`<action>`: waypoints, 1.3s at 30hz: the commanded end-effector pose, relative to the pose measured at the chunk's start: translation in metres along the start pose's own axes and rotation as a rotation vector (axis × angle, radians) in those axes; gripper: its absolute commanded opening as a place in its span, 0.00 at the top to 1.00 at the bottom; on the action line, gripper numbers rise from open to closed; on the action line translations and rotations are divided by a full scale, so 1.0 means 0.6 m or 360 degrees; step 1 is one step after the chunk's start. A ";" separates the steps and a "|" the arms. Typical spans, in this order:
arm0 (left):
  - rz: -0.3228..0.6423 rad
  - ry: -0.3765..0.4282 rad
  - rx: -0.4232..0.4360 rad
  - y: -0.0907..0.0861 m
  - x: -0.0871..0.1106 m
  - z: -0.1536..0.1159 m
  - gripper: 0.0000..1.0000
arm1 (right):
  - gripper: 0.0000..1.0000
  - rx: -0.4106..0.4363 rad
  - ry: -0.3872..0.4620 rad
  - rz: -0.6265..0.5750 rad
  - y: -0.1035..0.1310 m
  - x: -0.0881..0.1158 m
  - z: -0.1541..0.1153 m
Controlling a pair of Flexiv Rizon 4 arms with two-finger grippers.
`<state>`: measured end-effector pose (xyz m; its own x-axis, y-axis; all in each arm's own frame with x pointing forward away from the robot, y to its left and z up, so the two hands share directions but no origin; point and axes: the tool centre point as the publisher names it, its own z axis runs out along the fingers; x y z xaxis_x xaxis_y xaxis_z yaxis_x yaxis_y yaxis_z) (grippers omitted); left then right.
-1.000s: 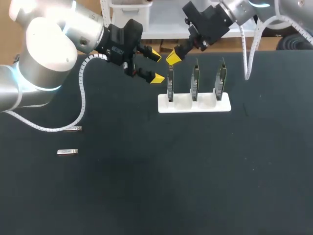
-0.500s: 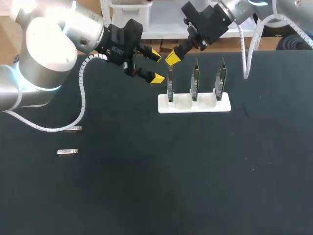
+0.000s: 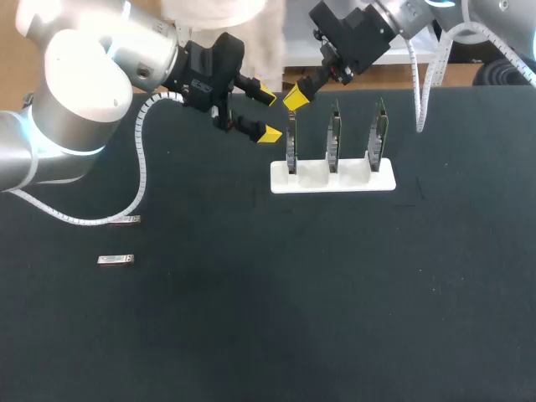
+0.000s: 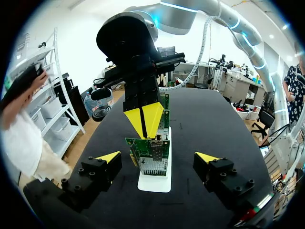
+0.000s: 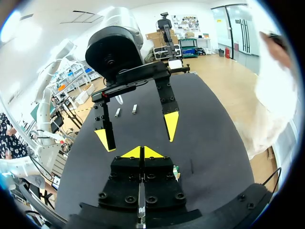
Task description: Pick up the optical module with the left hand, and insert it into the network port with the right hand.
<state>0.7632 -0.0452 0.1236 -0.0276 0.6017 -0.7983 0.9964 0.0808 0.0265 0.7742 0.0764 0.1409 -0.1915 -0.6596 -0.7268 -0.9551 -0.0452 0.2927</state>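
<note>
Two small silver optical modules [image 3: 115, 260] [image 3: 126, 220] lie on the black table at the left, far from both grippers; the right wrist view shows them as well [image 5: 134, 109]. A white stand [image 3: 352, 180] holds three upright network cards; the leftmost card [image 3: 291, 149] is nearest the grippers. My left gripper [image 3: 268, 113] hangs open and empty just left of that card, which stands ahead between its fingers [image 4: 150, 155]. My right gripper [image 3: 295, 99] hovers above the card's top edge, its yellow tips pressed together with nothing visible between them [image 5: 141, 152].
My left arm's white cable [image 3: 141, 180] loops down onto the table near the upper module. The two other cards [image 3: 334, 142] [image 3: 378, 141] stand to the right on the stand. Bare black tabletop [image 3: 293, 318] spreads across the front and right.
My right gripper has stayed where it was. The left arm and the modules have not moved.
</note>
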 end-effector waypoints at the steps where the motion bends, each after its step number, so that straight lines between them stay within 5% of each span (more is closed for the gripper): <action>1: 0.0001 0.0001 0.0001 0.001 0.000 0.001 0.00 | 1.00 0.0004 -0.0001 0.0006 -0.002 0.010 0.007; 27: 0.0001 0.0001 0.0001 0.001 0.000 0.001 0.00 | 1.00 0.0013 0.0039 0.0032 0.004 0.017 0.006; 39: 0.0001 0.0001 0.0001 0.001 0.000 0.001 0.00 | 1.00 -0.0014 -0.0366 0.0010 0.010 0.001 -0.048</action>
<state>0.7632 -0.0451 0.1236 -0.0276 0.6016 -0.7983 0.9964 0.0808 0.0265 0.7812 0.0661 0.1584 -0.2382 -0.5216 -0.8193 -0.9494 -0.0526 0.3095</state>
